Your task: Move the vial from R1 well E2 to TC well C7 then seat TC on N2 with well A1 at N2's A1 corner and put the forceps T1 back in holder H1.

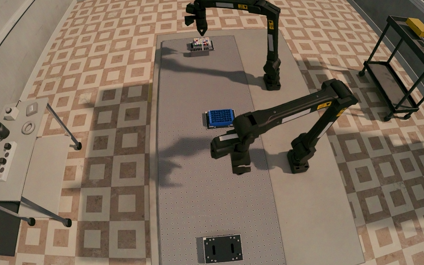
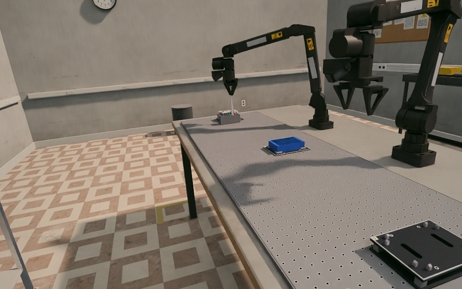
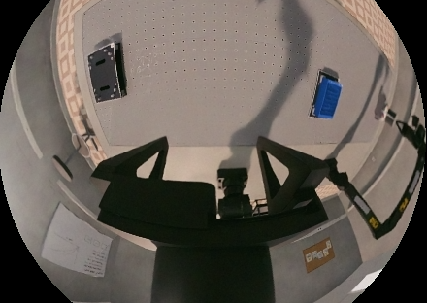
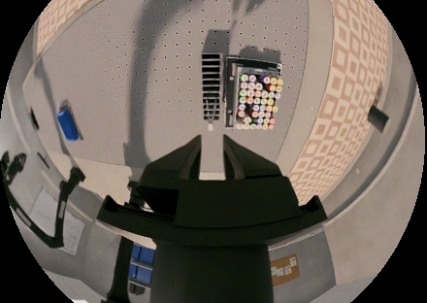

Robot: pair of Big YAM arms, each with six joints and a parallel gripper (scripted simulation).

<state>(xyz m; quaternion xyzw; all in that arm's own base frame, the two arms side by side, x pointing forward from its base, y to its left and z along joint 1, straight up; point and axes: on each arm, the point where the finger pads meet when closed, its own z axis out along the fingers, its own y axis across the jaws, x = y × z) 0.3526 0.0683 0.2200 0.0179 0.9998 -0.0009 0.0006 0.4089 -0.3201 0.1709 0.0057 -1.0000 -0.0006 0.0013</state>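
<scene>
Beyond the worktop [image 1: 306, 210] [image 2: 340, 132], plain grey walls [image 1: 6, 39] [image 2: 154, 43] around a checkered beige-and-brown floor [image 1: 128, 230] [image 2: 92, 179], with a round clock [image 2: 104, 2], a pinned corkboard [image 2: 405, 33] [image 3: 318, 255] [image 4: 286, 270], a black cart [image 1: 386, 82] and warm light throwing long shadows.

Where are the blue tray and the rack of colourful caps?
Blue tray [image 1: 221, 117] [image 2: 286, 144] [image 3: 328, 98] [image 4: 67, 125]: all four views, its body.
Rack of colourful caps [image 1: 201, 41] [image 4: 257, 100]: top and right wrist views, the caps.

Top: high, steep downward; exterior: lower, oblique; both cover table [image 1: 315, 210] [image 2: 351, 138].
</scene>
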